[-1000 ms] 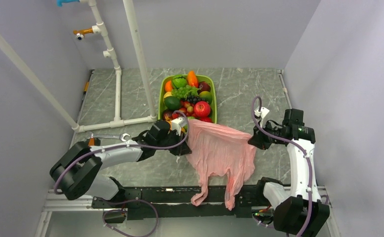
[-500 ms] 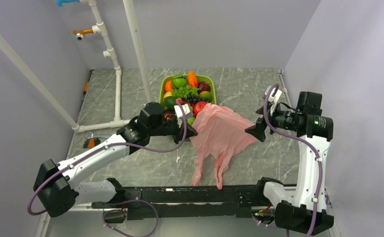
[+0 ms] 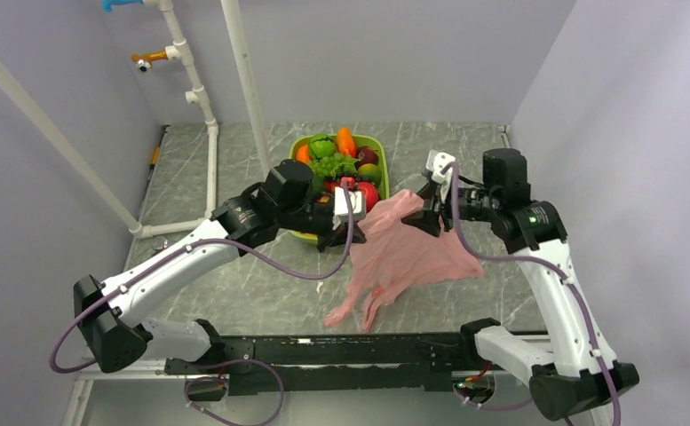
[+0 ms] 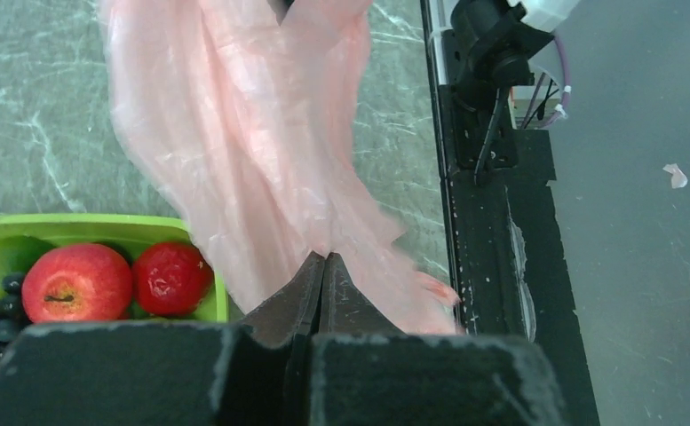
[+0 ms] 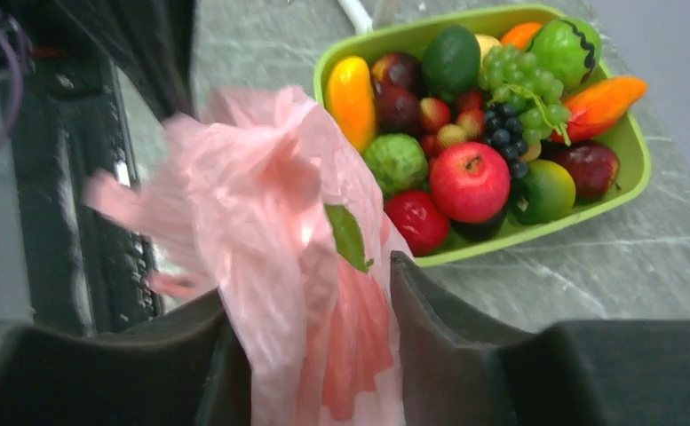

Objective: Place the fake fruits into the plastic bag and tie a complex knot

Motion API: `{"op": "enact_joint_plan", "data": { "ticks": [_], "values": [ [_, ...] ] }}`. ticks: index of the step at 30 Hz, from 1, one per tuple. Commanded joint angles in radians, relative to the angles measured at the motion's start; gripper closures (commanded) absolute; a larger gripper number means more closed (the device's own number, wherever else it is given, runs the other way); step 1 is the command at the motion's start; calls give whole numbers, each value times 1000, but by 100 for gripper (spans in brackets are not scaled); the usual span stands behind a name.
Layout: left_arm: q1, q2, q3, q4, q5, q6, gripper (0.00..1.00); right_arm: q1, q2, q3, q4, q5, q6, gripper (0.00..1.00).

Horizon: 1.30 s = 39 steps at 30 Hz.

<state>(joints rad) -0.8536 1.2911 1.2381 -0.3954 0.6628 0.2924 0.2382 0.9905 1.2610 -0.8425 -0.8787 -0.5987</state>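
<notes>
Left gripper (image 4: 323, 259) is pinching the bag (image 4: 234, 133) with jaws together; right gripper (image 5: 308, 282) is straddling it, jaws apart, beside the tray (image 5: 545, 229) of fruits (image 5: 470, 182).

A grey, marble-patterned counter (image 3: 234, 293) with pale veins fills the space between lilac walls. At the far centre a lime-green tray (image 5: 572, 217) sits flat on it, heaped with fake fruits (image 3: 341, 160): red apples, green and dark grapes, an avocado, and orange and yellow pieces. On the far left a white pipe frame (image 3: 210, 177) lies along the surface and rises from it. A small orange item (image 3: 154, 158) sits at the far left edge, too small to identify. Right of centre, the lower part of a pink plastic bag (image 3: 403, 257) rests on the counter just beside the tray, its handle loops trailing toward the near edge.
</notes>
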Motion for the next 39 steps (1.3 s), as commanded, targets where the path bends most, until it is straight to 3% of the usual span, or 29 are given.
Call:
{"op": "enact_joint_plan", "data": {
  "ticks": [1, 2, 4, 6, 7, 8, 10, 11, 16, 21, 24, 25, 27, 29, 32, 36, 39],
  "values": [
    [10, -63, 76, -124, 43, 89, 100, 8, 37, -5, -69, 60, -82, 87],
    [38, -84, 78, -138, 53, 93, 100, 7, 38, -1, -108, 63, -102, 100],
    [153, -145, 42, -91, 123, 20, 100, -3, 14, -15, -129, 80, -90, 100],
    [343, -224, -59, 64, 198, -165, 95, -17, -26, -48, -84, 77, -46, 100],
    [394, -262, -115, 138, 224, -239, 73, -24, -43, -61, -50, 69, -12, 100],
    [415, -289, -164, 172, 252, -275, 43, -26, -50, -69, -21, 54, 21, 100],
    [407, -316, -224, 168, 284, -282, 8, -24, -48, -72, 28, 13, 110, 100],
    [394, -316, -250, 169, 290, -304, 1, -25, -42, -71, 47, -4, 139, 100],
    [291, -273, -333, 214, 255, -429, 1, -25, -42, -83, 150, -26, 245, 100],
    [155, -236, -430, 381, 224, -565, 0, -26, -40, -82, 175, -15, 292, 100],
    [76, -213, -473, 479, 119, -661, 1, -26, -45, -95, 189, -14, 302, 100],
    [73, -202, -482, 506, 109, -696, 5, -26, -45, -95, 182, -16, 294, 100],
    [77, -202, -466, 485, 99, -687, 30, -26, -43, -88, 148, -9, 265, 100],
    [100, -226, -414, 391, 98, -610, 66, -34, -41, -82, 91, 2, 208, 100],
    [193, -295, -328, 263, 127, -491, 98, -87, -20, -81, -40, 27, 73, 100],
    [295, -361, -188, 55, 155, -262, 100, -247, 21, -81, -165, -7, -106, 100],
    [334, -378, -106, -84, 77, -61, 100, -318, 68, -72, -266, -1, -219, 100]
  ]
}}
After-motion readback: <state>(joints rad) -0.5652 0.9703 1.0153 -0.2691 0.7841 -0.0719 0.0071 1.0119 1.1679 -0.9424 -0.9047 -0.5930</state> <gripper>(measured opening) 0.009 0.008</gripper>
